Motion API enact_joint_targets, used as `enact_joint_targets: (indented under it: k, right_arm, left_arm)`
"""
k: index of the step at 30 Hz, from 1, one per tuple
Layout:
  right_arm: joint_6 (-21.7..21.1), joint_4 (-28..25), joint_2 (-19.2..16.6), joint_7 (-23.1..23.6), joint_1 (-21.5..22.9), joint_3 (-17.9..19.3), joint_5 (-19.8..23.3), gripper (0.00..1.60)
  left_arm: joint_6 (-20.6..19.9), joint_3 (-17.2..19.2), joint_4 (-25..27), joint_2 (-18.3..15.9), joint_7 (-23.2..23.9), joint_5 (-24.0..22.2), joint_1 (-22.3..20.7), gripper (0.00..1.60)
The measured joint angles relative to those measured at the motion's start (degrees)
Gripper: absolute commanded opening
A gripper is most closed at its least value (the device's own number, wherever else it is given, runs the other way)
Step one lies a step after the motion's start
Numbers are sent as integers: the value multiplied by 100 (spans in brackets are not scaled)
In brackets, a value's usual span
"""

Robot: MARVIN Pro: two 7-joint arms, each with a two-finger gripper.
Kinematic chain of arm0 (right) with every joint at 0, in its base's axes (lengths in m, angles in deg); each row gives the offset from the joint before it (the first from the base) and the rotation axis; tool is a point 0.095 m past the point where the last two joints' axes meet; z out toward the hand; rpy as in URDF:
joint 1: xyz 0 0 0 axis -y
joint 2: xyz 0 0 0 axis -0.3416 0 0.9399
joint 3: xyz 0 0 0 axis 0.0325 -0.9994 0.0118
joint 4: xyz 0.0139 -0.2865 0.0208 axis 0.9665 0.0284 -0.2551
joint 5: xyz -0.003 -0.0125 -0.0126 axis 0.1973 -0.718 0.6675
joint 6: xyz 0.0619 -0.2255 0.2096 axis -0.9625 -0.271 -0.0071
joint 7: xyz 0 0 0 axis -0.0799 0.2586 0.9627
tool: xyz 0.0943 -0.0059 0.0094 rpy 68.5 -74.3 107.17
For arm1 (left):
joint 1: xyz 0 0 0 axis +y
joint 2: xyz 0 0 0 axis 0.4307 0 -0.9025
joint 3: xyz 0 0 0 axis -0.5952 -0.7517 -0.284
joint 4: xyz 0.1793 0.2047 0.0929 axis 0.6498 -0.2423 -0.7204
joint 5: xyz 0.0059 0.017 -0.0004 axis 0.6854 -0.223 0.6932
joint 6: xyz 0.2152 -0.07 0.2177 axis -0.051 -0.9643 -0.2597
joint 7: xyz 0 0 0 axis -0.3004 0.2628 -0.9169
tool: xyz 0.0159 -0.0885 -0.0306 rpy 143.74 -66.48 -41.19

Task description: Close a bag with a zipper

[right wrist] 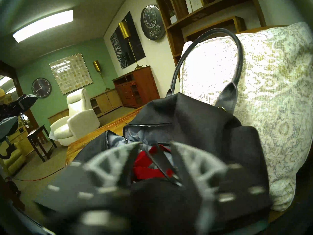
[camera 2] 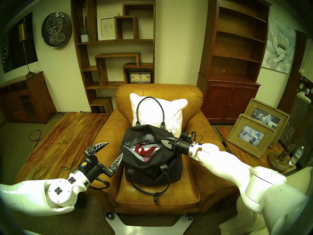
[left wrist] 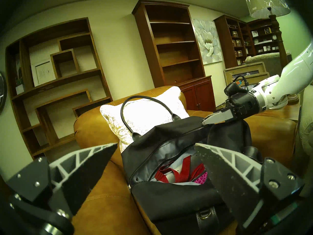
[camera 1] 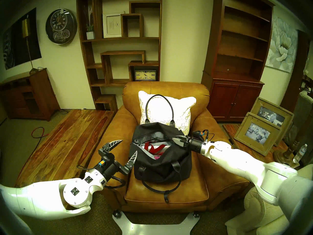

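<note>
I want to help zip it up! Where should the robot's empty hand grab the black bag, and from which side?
Probably the bag's near end, at the fabric edge beside the zipper, coming in level from the left. The left gripper is open there already. The right gripper is shut at the zipper's far end, so holding this end should keep the bag taut.

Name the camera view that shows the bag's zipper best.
The left wrist view: the zipper runs in focus along the open bag up to the shut right gripper. Both head views show it small, from above. The right wrist view shows only a short stretch past its own blurred gripper.
</note>
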Motion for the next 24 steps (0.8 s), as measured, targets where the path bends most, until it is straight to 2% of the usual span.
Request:
enact_joint_targets:
  k: [7,12,17,24]
  right_arm:
    - [149,-573,-150,116,-202,156,153,160]
    - [404,-948,-444,-30,-481,419,287,160]
    - [585,-933,-748,-41,-761,650,338,160]
    - [694,-635,-1199,263,-1209,887,357,160]
  left_arm:
    - [1,-7,0,-2,-4,0,-5,160]
    - [2,-13,0,-3,-6,0,-10,160]
    - [1,-20,0,-4,-7,0,-15,160]
    - [1,-28,-1,-5,-7,0,-24,160]
